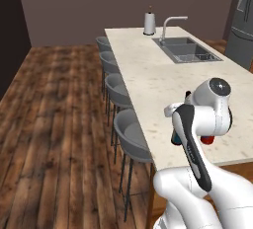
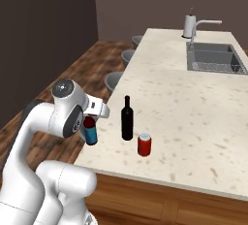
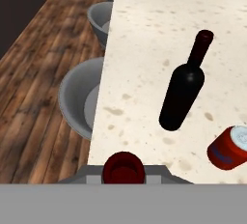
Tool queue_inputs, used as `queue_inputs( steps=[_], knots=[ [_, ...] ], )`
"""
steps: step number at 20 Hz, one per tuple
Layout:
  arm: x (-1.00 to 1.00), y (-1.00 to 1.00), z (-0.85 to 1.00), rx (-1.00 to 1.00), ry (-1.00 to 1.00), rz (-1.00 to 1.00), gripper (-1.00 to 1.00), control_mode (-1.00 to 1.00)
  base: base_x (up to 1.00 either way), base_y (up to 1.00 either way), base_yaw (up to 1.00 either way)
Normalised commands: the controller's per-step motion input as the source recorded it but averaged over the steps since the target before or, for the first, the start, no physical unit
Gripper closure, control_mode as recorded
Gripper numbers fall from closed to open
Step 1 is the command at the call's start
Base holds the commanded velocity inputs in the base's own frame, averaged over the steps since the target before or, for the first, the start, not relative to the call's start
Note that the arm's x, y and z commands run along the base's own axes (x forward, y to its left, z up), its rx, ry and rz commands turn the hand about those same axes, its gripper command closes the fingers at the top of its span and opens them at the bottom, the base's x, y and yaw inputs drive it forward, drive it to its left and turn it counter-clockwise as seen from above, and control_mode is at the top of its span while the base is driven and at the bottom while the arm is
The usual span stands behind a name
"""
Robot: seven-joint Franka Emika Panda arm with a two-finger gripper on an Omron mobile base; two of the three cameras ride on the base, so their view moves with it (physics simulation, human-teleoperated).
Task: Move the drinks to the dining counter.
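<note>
dining counter (image 2: 193,107) long, beige, sink (image 2: 213,56) at far end, stools (image 1: 131,136) along one side | wine bottle (image 2: 127,119) upright near counter's near edge | red can (image 2: 144,144) just beside it, upright | gripper (image 2: 90,122) clenched on blue can with dark-red top (image 2: 90,132), at counter edge, resting or lifted unclear

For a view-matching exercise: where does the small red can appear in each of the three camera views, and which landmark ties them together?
Left base view: the red can peeks out below the white arm, lower right.
Right base view: lower centre, near the front of the dining counter.
Hand view: right edge, lower half.
Shared landmark: the black wine bottle standing just beside it.
</note>
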Motion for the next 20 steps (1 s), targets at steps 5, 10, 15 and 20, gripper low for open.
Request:
queue_inputs(
  steps=[5, 10, 15, 20],
  knots=[
    [0.0, 0.0, 0.0, 0.0, 0.0, 0.0, 1.0, 1.0, 0.19, 0.0, 0.0],
    [0.0, 0.0, 0.0, 0.0, 0.0, 0.0, 1.0, 1.0, 0.06, 0.0, 0.0],
    [0.0, 0.01, -0.02, 0.0, 0.0, 0.0, 1.0, -1.0, 0.0, 0.0, 0.0],
    [0.0, 0.01, -0.19, 0.0, 0.0, 0.0, 1.0, -1.0, 0.0, 0.0, 0.0]
  ],
)
